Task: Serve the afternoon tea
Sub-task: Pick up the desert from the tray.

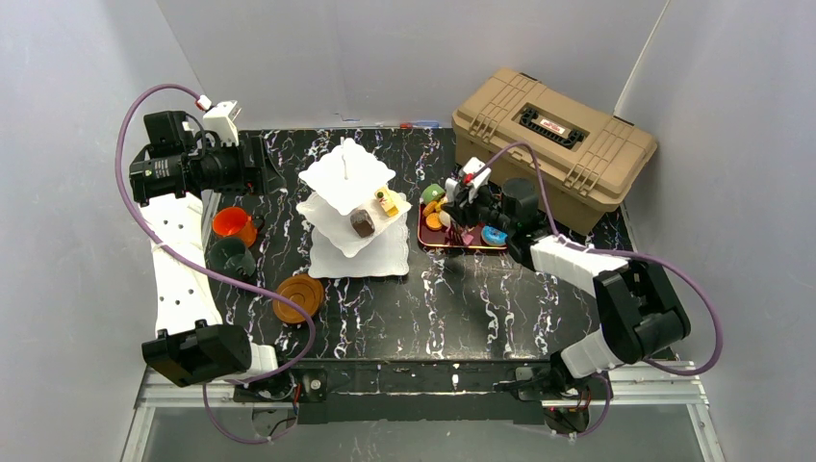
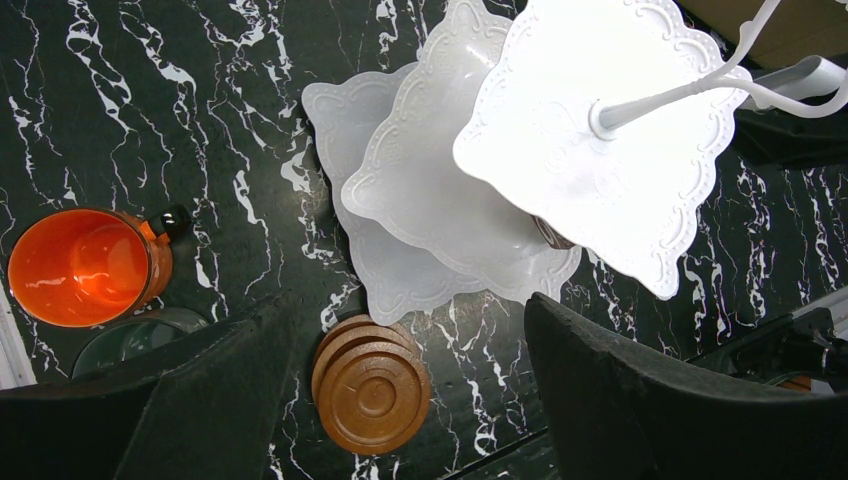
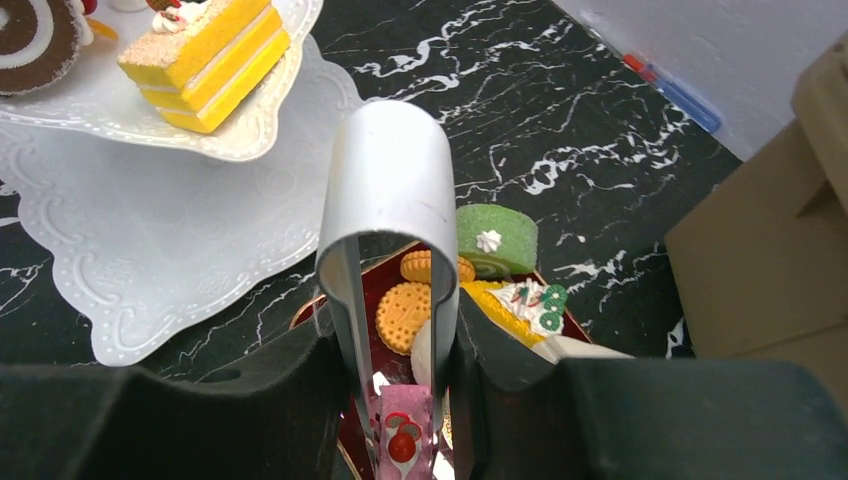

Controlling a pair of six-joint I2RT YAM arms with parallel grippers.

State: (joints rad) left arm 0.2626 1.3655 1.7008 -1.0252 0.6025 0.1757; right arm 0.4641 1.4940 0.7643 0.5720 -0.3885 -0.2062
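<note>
Between the right fingers: I see them clamped on the metal tongs, one finger pressed against each arm.
Hidden there: the tong tips run off the bottom edge of my wrist view.
Low between the tong arms: a pink pastry with red dots. I cannot tell if it is pinched or only lying there.
Just beyond the right fingers: a red tray with a green roll, biscuits and other pastries, partly blocked by tongs and fingers.
Left of the right fingers: the tiered stand, with a yellow cake on a tier; a chocolate roll is cut off at the corner.
Right of them: tan toolbox, near.
Left fingers: spread wide, nothing held, above the counter.
Under their gap: stacked saucers.
Off to one side: orange cup; the dark cup is mostly hidden behind a finger.
Ahead of the left fingers: the stand's top plate covers much of the lower plates.
</note>
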